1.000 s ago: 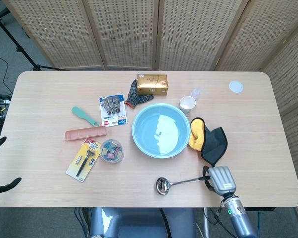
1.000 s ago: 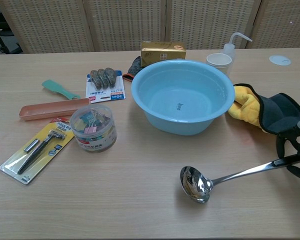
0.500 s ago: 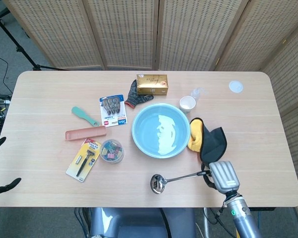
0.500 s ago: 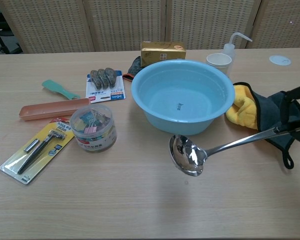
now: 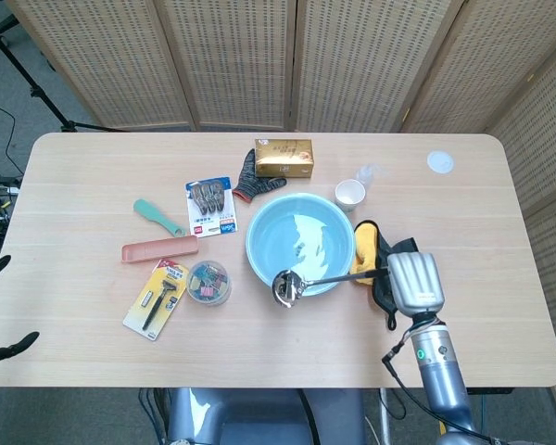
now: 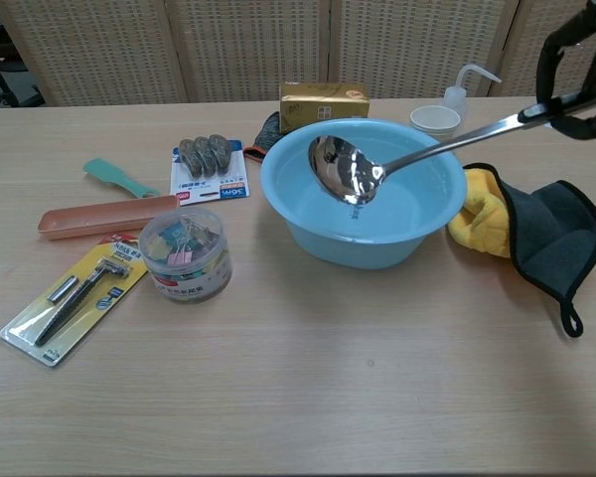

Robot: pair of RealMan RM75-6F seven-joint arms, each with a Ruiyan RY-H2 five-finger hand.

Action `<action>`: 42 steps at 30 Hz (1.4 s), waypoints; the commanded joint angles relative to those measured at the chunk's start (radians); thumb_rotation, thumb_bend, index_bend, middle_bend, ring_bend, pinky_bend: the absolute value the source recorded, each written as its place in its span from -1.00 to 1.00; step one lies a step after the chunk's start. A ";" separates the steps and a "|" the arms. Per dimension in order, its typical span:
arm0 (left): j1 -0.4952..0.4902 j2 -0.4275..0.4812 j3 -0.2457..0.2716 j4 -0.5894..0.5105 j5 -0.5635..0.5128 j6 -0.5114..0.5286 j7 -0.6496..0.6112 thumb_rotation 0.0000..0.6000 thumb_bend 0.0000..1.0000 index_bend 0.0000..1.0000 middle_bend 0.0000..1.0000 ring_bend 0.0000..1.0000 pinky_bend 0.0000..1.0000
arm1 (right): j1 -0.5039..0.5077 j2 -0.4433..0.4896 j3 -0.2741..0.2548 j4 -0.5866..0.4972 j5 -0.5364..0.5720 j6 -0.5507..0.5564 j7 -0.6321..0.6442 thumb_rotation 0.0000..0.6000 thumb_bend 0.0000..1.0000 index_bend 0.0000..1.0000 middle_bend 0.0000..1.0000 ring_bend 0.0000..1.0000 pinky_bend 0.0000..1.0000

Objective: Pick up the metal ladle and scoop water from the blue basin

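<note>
Right hand [image 5: 414,283] clenched on metal ladle [image 6: 350,171] handle — bowl apparently raised over blue basin [image 6: 417,234]; left hand barely visible.

A staged test room, not a home: a pale wood surface [image 5: 93,352] ringed by woven folding screens [image 5: 232,56], a tripod leg [image 5: 23,69] on grey carpet [image 5: 0,120].

One basin [image 5: 301,243], one ladle [image 6: 350,171], one paper cup [image 5: 349,195], one squeeze bottle [image 6: 458,90], one gold box [image 5: 283,158], two blister cards (razor [image 5: 157,298], clips [image 5: 210,208]), one clip tub [image 5: 209,282].
</note>
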 commanded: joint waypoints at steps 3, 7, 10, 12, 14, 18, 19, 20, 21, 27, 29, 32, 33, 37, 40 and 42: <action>0.001 0.001 -0.001 -0.001 -0.003 0.003 -0.005 1.00 -1.00 -1.00 -1.00 -1.00 -1.00 | 0.112 -0.045 0.092 -0.024 0.129 0.075 -0.139 1.00 1.00 0.74 0.94 0.79 1.00; -0.001 0.005 0.000 0.000 -0.001 -0.003 -0.023 1.00 -1.00 -1.00 -1.00 -1.00 -1.00 | 0.202 -0.105 0.130 0.031 0.182 0.149 -0.238 1.00 1.00 0.74 0.94 0.79 1.00; 0.000 0.010 0.000 0.003 0.001 0.000 -0.038 1.00 -1.00 -1.00 -1.00 -1.00 -1.00 | 0.280 -0.188 0.153 0.164 0.230 0.193 -0.299 1.00 1.00 0.74 0.94 0.79 1.00; -0.001 0.012 0.000 0.005 0.000 0.000 -0.044 1.00 -1.00 -1.00 -1.00 -1.00 -1.00 | 0.305 -0.217 0.151 0.209 0.242 0.208 -0.308 1.00 1.00 0.74 0.94 0.79 1.00; -0.002 0.014 -0.002 0.007 -0.007 -0.004 -0.053 1.00 -1.00 -1.00 -1.00 -1.00 -1.00 | 0.324 -0.245 0.144 0.254 0.253 0.208 -0.303 1.00 1.00 0.74 0.94 0.79 1.00; -0.009 0.016 -0.007 0.009 -0.022 -0.016 -0.061 1.00 -1.00 -1.00 -1.00 -1.00 -1.00 | 0.351 -0.288 0.122 0.339 0.259 0.189 -0.276 1.00 1.00 0.74 0.94 0.79 1.00; -0.010 0.017 -0.007 0.009 -0.024 -0.018 -0.061 1.00 -1.00 -1.00 -1.00 -1.00 -1.00 | 0.355 -0.293 0.118 0.355 0.257 0.185 -0.271 1.00 1.00 0.74 0.94 0.79 1.00; -0.011 0.017 -0.008 0.009 -0.026 -0.021 -0.063 1.00 -1.00 -1.00 -1.00 -1.00 -1.00 | 0.361 -0.302 0.112 0.378 0.254 0.179 -0.266 1.00 1.00 0.74 0.94 0.79 1.00; -0.012 0.018 -0.008 0.009 -0.028 -0.023 -0.064 1.00 -1.00 -1.00 -1.00 -1.00 -1.00 | 0.366 -0.310 0.106 0.403 0.251 0.173 -0.260 1.00 1.00 0.74 0.94 0.79 1.00; -0.018 0.021 -0.015 0.011 -0.051 -0.035 -0.076 1.00 -1.00 -1.00 -1.00 -1.00 -1.00 | 0.390 -0.360 0.059 0.572 0.202 0.141 -0.213 1.00 1.00 0.74 0.95 0.79 1.00; -0.020 0.022 -0.017 0.012 -0.058 -0.040 -0.078 1.00 -1.00 -1.00 -1.00 -1.00 -1.00 | 0.394 -0.378 0.043 0.623 0.181 0.141 -0.200 1.00 1.00 0.74 0.95 0.79 1.00; -0.021 0.019 -0.019 0.013 -0.070 -0.043 -0.067 1.00 -1.00 -1.00 -1.00 -1.00 -1.00 | 0.404 -0.412 0.033 0.712 0.156 0.140 -0.183 1.00 1.00 0.74 0.95 0.79 1.00; -0.021 0.019 -0.019 0.013 -0.072 -0.044 -0.067 1.00 -1.00 -1.00 -1.00 -1.00 -1.00 | 0.407 -0.422 0.034 0.740 0.150 0.139 -0.175 1.00 1.00 0.74 0.95 0.79 1.00; -0.020 0.019 -0.021 0.014 -0.081 -0.045 -0.069 1.00 -1.00 -1.00 -1.00 -1.00 -1.00 | 0.420 -0.459 0.038 0.840 0.128 0.130 -0.144 1.00 1.00 0.74 0.95 0.79 1.00; -0.020 0.019 -0.022 0.015 -0.085 -0.046 -0.072 1.00 -1.00 -1.00 -1.00 -1.00 -1.00 | 0.423 -0.477 0.022 0.903 0.099 0.122 -0.127 1.00 1.00 0.74 0.95 0.79 1.00; -0.021 0.019 -0.022 0.018 -0.088 -0.050 -0.072 1.00 -1.00 -1.00 -1.00 -1.00 -1.00 | 0.421 -0.489 -0.004 0.957 0.069 0.110 -0.117 1.00 1.00 0.74 0.95 0.79 1.00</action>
